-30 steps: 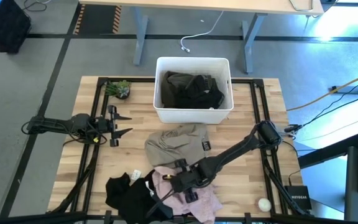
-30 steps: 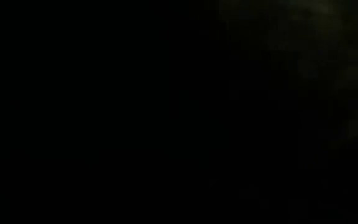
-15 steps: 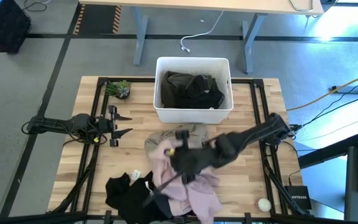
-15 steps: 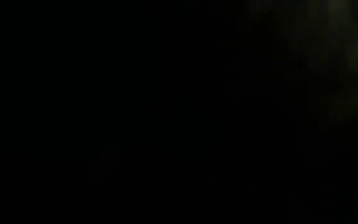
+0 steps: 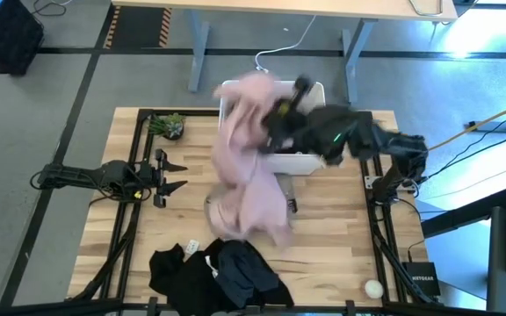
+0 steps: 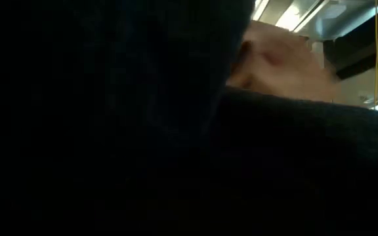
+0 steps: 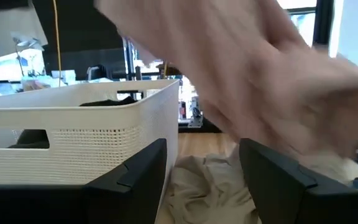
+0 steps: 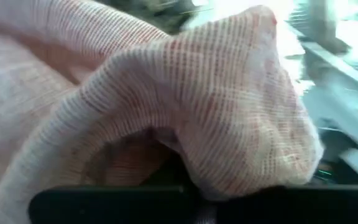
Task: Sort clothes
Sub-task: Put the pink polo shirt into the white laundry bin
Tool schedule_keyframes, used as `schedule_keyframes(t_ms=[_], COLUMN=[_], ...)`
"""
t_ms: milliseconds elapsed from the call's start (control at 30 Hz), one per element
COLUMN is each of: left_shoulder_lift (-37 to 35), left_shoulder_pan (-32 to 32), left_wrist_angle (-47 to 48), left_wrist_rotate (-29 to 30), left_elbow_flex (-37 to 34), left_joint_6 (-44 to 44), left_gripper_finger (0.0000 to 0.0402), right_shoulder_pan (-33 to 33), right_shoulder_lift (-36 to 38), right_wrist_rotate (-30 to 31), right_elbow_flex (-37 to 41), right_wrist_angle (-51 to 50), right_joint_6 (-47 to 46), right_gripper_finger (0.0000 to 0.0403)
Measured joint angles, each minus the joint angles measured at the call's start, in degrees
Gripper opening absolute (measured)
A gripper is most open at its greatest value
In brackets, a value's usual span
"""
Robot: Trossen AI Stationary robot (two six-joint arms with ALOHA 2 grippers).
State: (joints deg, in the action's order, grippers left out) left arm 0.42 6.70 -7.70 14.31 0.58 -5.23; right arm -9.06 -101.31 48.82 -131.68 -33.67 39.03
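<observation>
Above the white bin [image 5: 310, 162], right tool [image 5: 281, 110] grips pink garment [image 5: 251, 167].

The right arm is stretched from the right edge toward the upper centre of the high view, its right gripper [image 5: 281, 112] clamped on the pale pink garment [image 5: 251, 162]. The left arm is laid at the left, its left gripper [image 5: 176, 175] spread apart.

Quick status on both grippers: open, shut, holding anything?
Left gripper: jaws open, holding nothing, parked at the table's left side.
Right gripper: shut on the pink garment, carrying it above the white bin.
</observation>
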Motion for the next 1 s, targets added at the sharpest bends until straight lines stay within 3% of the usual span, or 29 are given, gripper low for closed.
schedule_keyframes(t_ms=[200, 400, 633, 1000], left_shoulder_lift=[-0.01, 0.01, -0.01, 0.01], left_shoulder_pan=[0.0, 0.0, 0.0, 0.0], left_wrist_angle=[0.93, 1.62, 2.7, 3.82], left_wrist_rotate=[0.05, 0.04, 0.04, 0.02], left_elbow_flex=[0.0, 0.0, 0.0, 0.02], left_joint_6=[0.05, 0.02, 5.0, 13.36], left_gripper_finger=[0.0198, 0.0198, 0.0198, 0.0198], right_shoulder_pan=[6.23, 10.49, 17.87, 25.19], right_shoulder_lift=[3.05, 4.2, 4.19, 5.07], right_wrist_rotate=[0.48, -2.82, -6.12, -13.9], right_elbow_flex=[-2.57, -3.31, -3.32, -3.3], right_wrist_angle=[17.38, 30.23, 32.24, 31.81], right_joint_6=[10.52, 20.08, 26.92, 26.98], right_gripper_finger=[0.0025, 0.0031, 0.0032, 0.0032])
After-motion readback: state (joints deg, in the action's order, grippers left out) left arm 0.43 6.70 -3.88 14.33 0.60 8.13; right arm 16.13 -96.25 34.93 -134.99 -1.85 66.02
